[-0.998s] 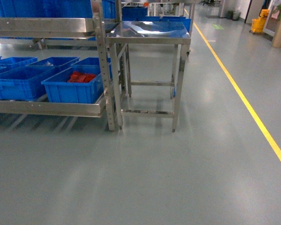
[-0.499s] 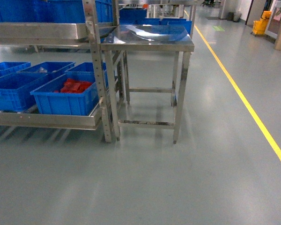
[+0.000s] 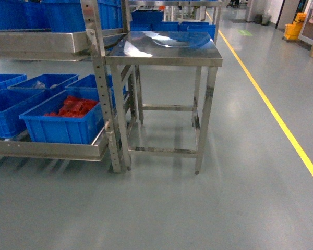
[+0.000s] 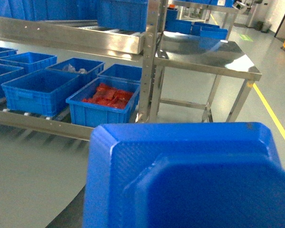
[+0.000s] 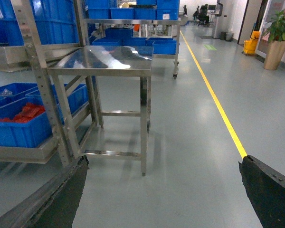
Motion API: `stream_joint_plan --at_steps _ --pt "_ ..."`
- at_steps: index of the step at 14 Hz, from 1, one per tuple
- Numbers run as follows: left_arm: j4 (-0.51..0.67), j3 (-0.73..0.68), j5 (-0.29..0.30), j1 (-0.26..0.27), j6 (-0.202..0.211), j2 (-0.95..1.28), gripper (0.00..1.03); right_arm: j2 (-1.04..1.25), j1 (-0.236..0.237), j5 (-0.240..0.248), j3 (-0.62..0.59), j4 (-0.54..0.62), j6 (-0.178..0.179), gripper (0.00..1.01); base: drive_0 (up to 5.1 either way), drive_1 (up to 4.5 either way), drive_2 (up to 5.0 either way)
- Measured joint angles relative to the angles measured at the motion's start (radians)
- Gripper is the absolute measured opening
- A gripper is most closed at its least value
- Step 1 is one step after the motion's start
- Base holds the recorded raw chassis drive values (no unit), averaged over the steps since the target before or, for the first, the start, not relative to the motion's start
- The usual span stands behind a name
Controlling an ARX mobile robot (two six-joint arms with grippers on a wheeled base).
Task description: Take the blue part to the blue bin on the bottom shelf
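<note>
Jaws first, from the left. The left gripper's are most likely closed on something: a broad blue moulded surface (image 4: 180, 175) fills the lower part of the left wrist view, right up against the camera, and a dark finger shows at its lower left edge. I cannot tell whether it is a crate, the blue part or something else.

The blue part itself cannot be identified for certain in any of the three views, so which way it lies from either gripper, and how its long axis runs, is unknown.

Beyond that surface stands the rack (image 3: 94, 78). Its bottom shelf (image 3: 47, 148) carries a row of blue bins. The nearest bin (image 3: 62, 127) holds red packets (image 3: 73, 107), and the bin to its left (image 4: 40, 88) looks empty. The shelf is low and to the left, so the left arm is probably the nearer one for the drop.

Just right of the rack, touching or almost touching it, is a steel table (image 3: 167, 49) with a bare top.

The right gripper (image 5: 161, 164) has its dark fingers (image 5: 61, 194) spread wide with nothing between them. It is held level and looks ahead over the floor towards the table. Neither arm appears in the head view, so both seem tucked close to the base. Further right, a yellow line (image 3: 271, 112) runs along the floor.
</note>
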Motion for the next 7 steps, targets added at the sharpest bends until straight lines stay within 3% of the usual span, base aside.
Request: stream_joint_plan --at_steps 7 --pt "0.0 0.0 0.0 0.0 0.0 0.0 0.43 0.0 0.0 0.0 0.0 -0.002 0.0 0.98 0.0 3.96 -4.0"
